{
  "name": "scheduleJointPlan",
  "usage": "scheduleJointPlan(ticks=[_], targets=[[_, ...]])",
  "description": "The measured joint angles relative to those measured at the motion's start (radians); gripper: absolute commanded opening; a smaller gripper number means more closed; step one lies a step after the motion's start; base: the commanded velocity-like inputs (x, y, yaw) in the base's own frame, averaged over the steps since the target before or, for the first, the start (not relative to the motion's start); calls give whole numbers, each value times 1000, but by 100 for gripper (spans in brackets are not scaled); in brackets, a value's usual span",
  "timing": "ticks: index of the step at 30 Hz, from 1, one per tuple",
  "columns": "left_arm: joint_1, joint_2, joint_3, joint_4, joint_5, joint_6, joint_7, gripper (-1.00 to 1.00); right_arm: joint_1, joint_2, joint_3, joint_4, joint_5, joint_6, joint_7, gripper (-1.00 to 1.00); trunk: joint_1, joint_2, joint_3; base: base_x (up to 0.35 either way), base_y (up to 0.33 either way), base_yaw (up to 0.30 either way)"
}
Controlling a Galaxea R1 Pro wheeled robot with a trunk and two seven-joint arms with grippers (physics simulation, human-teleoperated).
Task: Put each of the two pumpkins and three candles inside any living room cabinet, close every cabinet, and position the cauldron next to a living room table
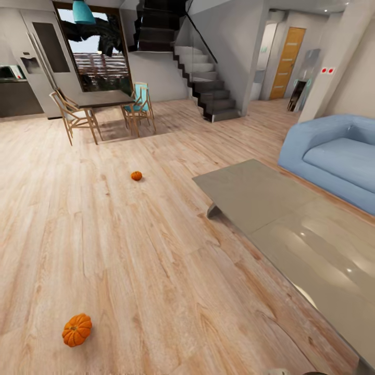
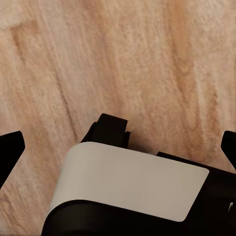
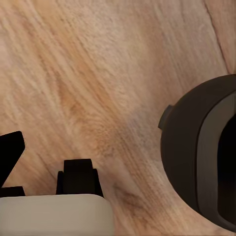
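Two orange pumpkins lie on the wooden floor in the head view: a larger one (image 1: 76, 329) near the lower left and a small one (image 1: 136, 176) farther off toward the middle. A low glossy grey table (image 1: 271, 208) stretches along the right. The candles and cabinet are out of view; the dark cauldron shows at the right edge of the right wrist view. In the left wrist view my left gripper (image 2: 119, 146) hangs over bare floorboards, its fingertips (image 2: 11, 147) wide apart at the frame's edges, nothing between them. My right gripper (image 3: 118, 147) also faces the floor, with one fingertip (image 3: 12, 150) showing far to the side.
A blue sofa (image 1: 333, 156) stands behind the low table at the right. A dark dining table (image 1: 104, 98) with chairs (image 1: 73, 114) is at the far left, dark stairs (image 1: 208, 88) behind. Parts of my own base (image 3: 201, 157) show under both wrists.
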Motion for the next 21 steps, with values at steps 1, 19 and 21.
scheduleJointPlan(ticks=[1, 19, 21], targets=[[0, 0, 0, 0, 0, 0, 0, 100, 0, 0, 0, 0, 0, 0, 0, 100, 0, 0, 0, 5, 0, 272], [0, 2, 0, 0, 0, 0, 0, 100, 0, -8, -1, 0, -3, 0, 0, 100, 0, 0, 0, 276, 46, 31], [0, 2, 0, 0, 0, 0, 0, 100, 0, -7, -1, 0, -3, 0, 0, 100, 0, 0, 0, 326, 1, 0]])
